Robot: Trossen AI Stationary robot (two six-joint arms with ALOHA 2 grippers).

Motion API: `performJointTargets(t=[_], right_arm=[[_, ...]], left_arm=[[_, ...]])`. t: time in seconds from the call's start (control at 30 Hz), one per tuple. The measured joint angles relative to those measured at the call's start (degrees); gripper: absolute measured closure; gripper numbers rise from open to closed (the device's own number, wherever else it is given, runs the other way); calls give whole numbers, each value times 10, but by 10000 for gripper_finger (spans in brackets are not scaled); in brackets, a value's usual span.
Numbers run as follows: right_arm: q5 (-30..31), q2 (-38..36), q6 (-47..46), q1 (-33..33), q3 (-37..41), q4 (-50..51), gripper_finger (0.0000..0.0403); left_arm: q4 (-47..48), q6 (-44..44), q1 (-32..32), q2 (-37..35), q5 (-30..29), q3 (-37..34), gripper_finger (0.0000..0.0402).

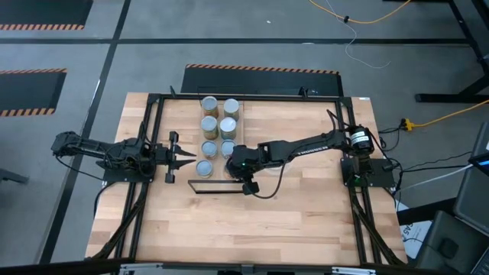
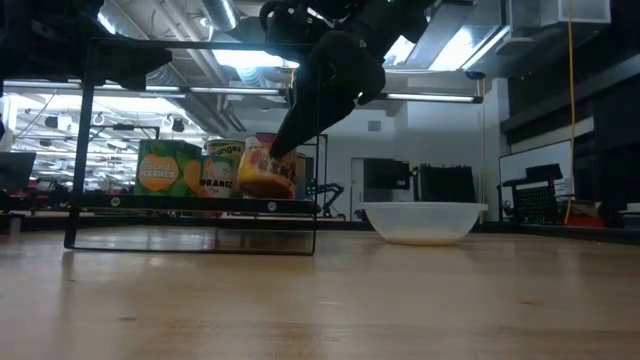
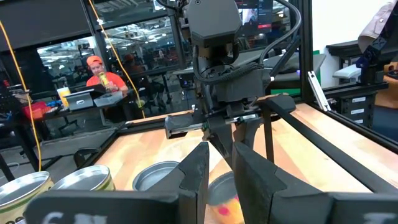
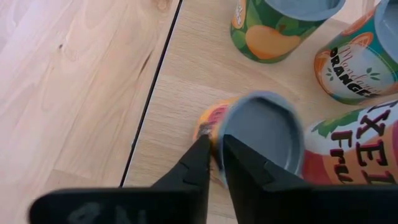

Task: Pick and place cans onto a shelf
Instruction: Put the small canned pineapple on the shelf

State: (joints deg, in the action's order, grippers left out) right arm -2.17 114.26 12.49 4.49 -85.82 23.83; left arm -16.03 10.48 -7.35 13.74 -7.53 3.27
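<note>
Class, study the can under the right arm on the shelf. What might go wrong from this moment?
1. The orange can under the right gripper looks tilted in the low view; it may topple instead of settling upright.
2. It sits close beside the mixed-fruit can, so a fall could knock that neighbour.
3. It is near the shelf edge and might roll onto the table.
The left gripper waits beside the shelf.

The butcher-block tabletop carries the long light-wood shelf with its thin black frame and a white bowl. On the shelf stand the cans in two rows.
</note>
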Motion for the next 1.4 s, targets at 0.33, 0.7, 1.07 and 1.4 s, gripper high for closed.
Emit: performJointTargets(t=[0.33, 0.7, 1.07, 1.4], right_arm=[[1, 0, 0, 0, 0, 0, 274], [0, 0, 0, 0, 0, 0, 275], [0, 0, -24, 0, 0, 2, 275], [5, 1, -121, 0, 0, 6, 276]], left_arm=[[0, 0, 0, 0, 0, 0, 337], [1, 0, 0, 0, 0, 0, 337], [1, 0, 0, 0, 0, 0, 337], [1, 0, 0, 0, 0, 0, 337]])
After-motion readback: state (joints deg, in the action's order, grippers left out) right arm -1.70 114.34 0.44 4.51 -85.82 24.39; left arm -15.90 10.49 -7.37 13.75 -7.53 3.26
